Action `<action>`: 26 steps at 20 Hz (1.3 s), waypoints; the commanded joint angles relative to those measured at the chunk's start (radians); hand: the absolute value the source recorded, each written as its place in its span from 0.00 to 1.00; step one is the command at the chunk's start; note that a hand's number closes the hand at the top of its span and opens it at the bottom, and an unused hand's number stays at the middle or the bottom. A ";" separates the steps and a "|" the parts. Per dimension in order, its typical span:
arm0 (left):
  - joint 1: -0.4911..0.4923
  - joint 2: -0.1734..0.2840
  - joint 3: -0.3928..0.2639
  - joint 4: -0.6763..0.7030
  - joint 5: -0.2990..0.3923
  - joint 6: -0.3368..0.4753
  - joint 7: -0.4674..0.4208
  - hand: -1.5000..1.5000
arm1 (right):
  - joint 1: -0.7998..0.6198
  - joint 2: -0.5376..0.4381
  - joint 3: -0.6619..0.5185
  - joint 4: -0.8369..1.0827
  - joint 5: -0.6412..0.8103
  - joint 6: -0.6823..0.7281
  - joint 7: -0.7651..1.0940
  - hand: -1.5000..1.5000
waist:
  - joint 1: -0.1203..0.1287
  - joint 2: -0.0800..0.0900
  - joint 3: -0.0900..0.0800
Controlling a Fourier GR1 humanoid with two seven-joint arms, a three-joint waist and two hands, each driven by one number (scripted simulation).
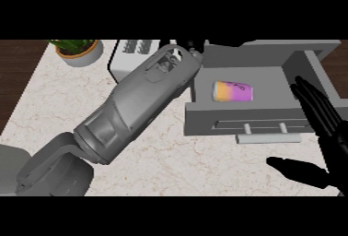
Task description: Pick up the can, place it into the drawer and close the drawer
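The can (233, 91), orange at one end and purple-pink at the other, lies on its side inside the open grey drawer (204, 120), apart from both hands. My left forearm runs from the lower left up to the drawer's back left corner, where little of the left hand (189, 45) shows past the wrist. To the right of the drawer front, my right hand (325, 124) is open: straight fingers point up along the drawer's right side and the thumb sticks out to the left below. The drawer's pale handle (268, 138) sits just left of those fingers.
A potted plant (78, 50) stands at the back left of the marble counter (197, 161). Beside it, a white toaster (135, 55) is partly hidden by my left forearm. Dark wood borders the counter on the left.
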 commanded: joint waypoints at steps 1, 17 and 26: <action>-0.020 0.001 0.011 0.002 -0.015 -0.015 0.025 0.00 | -0.042 0.018 0.100 0.132 0.206 -0.081 0.005 0.00 | 0.028 -0.004 0.000; 0.157 0.220 -0.041 -0.377 -0.115 0.014 0.261 0.00 | -0.262 0.123 0.017 0.780 0.360 -0.452 -0.087 0.00 | 0.072 -0.014 0.000; 0.223 0.350 -0.051 -0.549 -0.137 -0.025 0.356 0.00 | -0.456 0.133 -0.049 1.078 0.446 -0.593 -0.074 0.00 | 0.097 -0.008 0.001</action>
